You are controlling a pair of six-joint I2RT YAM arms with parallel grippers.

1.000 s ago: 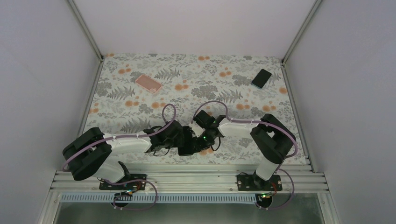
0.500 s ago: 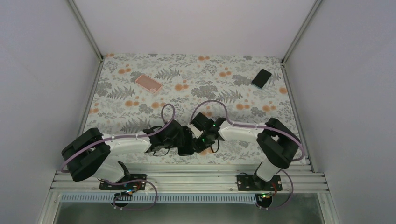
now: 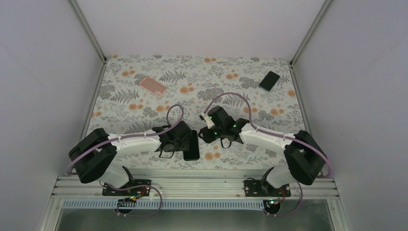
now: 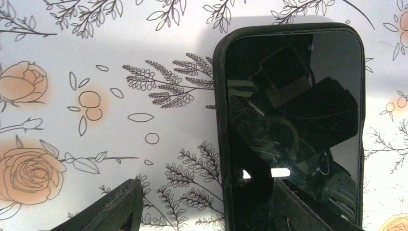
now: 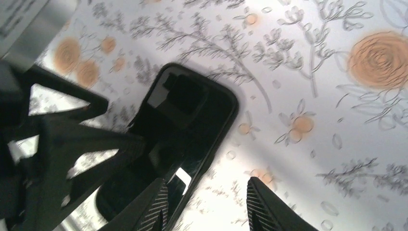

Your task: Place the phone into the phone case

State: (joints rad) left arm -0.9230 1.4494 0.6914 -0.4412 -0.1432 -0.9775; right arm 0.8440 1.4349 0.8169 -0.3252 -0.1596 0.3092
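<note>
A black phone [image 4: 293, 120] lies flat, screen up, on the flowered table near the front middle [image 3: 191, 145]. The rim of a black phone case [image 4: 220, 125] runs round its edge. My left gripper [image 4: 209, 211] hovers over the phone's left edge, open. One finger is above the screen and the other above the table. It holds nothing. My right gripper [image 5: 211, 207] stands to the right of the phone [image 5: 187, 120], open and empty. In the top view it hangs just right of the phone [image 3: 207, 134].
A pink case [image 3: 153, 85] lies at the back left of the table, and a second dark phone [image 3: 269, 80] at the back right. The left arm's fingers [image 5: 72, 139] show at the left of the right wrist view. Grey walls close the table on three sides.
Both grippers have opened wider. The right gripper has drawn back from the phone toward the far side. The phone now lies uncovered on the table beside the left gripper.
</note>
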